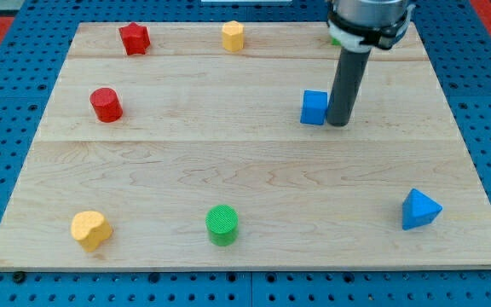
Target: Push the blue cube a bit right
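Note:
The blue cube (314, 107) sits on the wooden board (245, 170) right of centre in the upper half. My tip (338, 124) stands on the board just to the right of the cube, touching or nearly touching its right side. The dark rod rises from there to the arm at the view's top.
A red star block (134, 38) and a yellow hexagonal block (233, 36) lie near the top edge. A red cylinder (106, 104) is at the left. A yellow block (90, 229), a green cylinder (222, 225) and a blue triangular block (419, 210) lie along the bottom. A green block (334, 38) is mostly hidden behind the arm.

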You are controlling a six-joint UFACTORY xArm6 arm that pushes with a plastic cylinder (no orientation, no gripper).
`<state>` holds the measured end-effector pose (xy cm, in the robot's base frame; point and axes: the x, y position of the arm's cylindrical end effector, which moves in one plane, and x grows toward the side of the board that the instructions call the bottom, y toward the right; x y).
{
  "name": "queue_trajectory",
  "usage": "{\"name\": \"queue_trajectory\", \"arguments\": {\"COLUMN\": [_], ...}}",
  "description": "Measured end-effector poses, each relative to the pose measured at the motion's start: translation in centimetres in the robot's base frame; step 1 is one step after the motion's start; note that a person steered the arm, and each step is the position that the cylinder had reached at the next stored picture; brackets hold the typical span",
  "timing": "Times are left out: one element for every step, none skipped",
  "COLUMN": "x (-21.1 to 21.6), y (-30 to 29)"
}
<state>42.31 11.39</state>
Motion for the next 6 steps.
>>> {"name": "queue_trajectory", "arguments": {"x": [2.5, -0.1, -2.4, -0.6, -0.6, -0.6], "y": [-4.7, -7.9, -6.7, 0.1, 0.2, -3.5]}}
